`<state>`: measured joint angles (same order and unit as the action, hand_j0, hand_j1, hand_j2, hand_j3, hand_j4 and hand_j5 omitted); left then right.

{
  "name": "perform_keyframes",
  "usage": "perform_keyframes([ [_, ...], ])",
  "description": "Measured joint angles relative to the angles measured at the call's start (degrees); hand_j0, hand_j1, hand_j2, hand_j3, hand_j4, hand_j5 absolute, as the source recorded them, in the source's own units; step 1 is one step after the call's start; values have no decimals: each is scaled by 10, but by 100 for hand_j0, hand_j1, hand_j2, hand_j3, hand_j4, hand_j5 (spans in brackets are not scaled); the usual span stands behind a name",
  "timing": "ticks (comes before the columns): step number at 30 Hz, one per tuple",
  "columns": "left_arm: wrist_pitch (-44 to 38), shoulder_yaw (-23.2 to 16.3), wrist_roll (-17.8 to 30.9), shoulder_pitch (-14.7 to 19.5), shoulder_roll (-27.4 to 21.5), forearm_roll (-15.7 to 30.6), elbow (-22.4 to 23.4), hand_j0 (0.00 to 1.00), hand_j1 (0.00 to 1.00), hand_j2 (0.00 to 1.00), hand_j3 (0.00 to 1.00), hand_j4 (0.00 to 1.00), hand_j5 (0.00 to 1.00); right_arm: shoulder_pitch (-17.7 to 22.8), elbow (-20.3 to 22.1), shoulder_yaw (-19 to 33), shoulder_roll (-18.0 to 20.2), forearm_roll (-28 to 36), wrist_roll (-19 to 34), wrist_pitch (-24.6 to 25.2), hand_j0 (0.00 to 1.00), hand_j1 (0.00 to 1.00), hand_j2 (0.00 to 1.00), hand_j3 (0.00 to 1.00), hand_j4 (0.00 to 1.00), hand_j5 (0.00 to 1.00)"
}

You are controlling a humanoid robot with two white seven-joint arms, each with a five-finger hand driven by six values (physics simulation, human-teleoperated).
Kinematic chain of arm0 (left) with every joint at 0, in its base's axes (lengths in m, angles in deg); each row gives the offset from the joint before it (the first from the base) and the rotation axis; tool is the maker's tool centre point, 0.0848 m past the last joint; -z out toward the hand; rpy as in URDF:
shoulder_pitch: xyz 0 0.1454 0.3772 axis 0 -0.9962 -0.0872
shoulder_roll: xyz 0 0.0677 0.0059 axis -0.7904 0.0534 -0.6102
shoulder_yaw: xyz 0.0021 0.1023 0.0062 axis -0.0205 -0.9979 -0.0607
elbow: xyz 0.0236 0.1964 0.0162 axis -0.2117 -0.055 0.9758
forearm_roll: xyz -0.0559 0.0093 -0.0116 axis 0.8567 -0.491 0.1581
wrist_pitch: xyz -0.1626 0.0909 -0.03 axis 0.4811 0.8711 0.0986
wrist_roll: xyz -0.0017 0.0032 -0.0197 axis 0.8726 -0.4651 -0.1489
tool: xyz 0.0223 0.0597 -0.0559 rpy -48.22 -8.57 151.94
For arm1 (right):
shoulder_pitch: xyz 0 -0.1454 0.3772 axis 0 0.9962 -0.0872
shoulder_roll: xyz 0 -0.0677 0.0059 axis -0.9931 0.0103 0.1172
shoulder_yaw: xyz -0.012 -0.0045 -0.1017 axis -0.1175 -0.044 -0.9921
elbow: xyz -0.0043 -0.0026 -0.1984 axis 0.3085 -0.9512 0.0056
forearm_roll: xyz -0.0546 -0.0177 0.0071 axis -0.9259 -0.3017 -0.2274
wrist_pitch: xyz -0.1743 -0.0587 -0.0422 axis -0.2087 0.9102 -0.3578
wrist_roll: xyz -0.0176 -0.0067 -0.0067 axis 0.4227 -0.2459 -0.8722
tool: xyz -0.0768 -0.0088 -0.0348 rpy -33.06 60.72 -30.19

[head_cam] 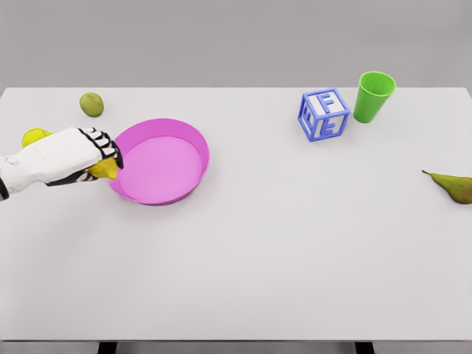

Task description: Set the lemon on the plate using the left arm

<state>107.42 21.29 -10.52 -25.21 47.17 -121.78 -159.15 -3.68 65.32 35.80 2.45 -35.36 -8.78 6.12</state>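
Lemon (105,169) gripped in left hand (94,153), held just off the left rim of the pink plate (193,136), likely staged to carry over it. Another yellow fruit (34,136) sits behind the arm.

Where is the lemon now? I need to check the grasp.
Head view, far left: the yellow lemon sits in the left hand, just beside the pink round plate's left rim.

Left hand (94,151) around lemon (105,169) beside pink plate (193,135)
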Motion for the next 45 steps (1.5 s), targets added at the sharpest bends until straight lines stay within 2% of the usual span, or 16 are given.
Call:
perform_keyframes([
  [5,0,-25,0,45,22,-7,27,43,43,43,43,43,43,0,0,0,0,0,0,0,100,100,100,100,100,100],
  [17,0,-81,0,106,98,-44,96,44,44,44,44,44,44,0,0,0,0,0,0,0,100,100,100,100,100,100],
  [20,0,-98,0,134,113,-48,121,44,44,44,44,44,44,0,0,0,0,0,0,0,100,100,100,100,100,100],
  [26,0,-128,1,147,135,-55,170,45,45,45,45,45,45,0,0,0,0,0,0,0,100,100,100,100,100,100],
  [28,0,-131,1,149,140,-58,177,50,50,50,50,50,50,0,0,0,0,0,0,0,100,100,100,100,100,100],
  [29,0,-132,1,149,142,-58,179,71,71,71,71,71,71,0,0,0,0,0,0,0,100,100,100,100,100,100],
  [30,0,-133,1,149,143,-59,180,86,86,86,86,86,86,0,0,0,0,0,0,0,100,100,100,100,100,100],
  [34,0,-133,1,149,144,-58,181,100,100,100,100,100,100,0,0,0,0,0,0,0,100,100,100,100,100,100],
  [38,0,-129,1,151,140,-54,177,100,100,100,100,100,100,0,0,0,0,0,0,0,100,100,100,100,100,100],
  [41,0,-117,1,143,128,-37,147,100,100,100,100,100,100,0,0,0,0,0,0,0,100,100,100,100,100,100],
  [42,0,-110,1,142,115,-22,132,100,100,100,100,100,100,0,0,0,0,0,0,0,100,100,100,100,100,100],
  [45,0,-96,1,110,53,59,94,100,100,100,100,100,100,0,0,0,0,0,0,0,100,100,100,100,100,100],
])
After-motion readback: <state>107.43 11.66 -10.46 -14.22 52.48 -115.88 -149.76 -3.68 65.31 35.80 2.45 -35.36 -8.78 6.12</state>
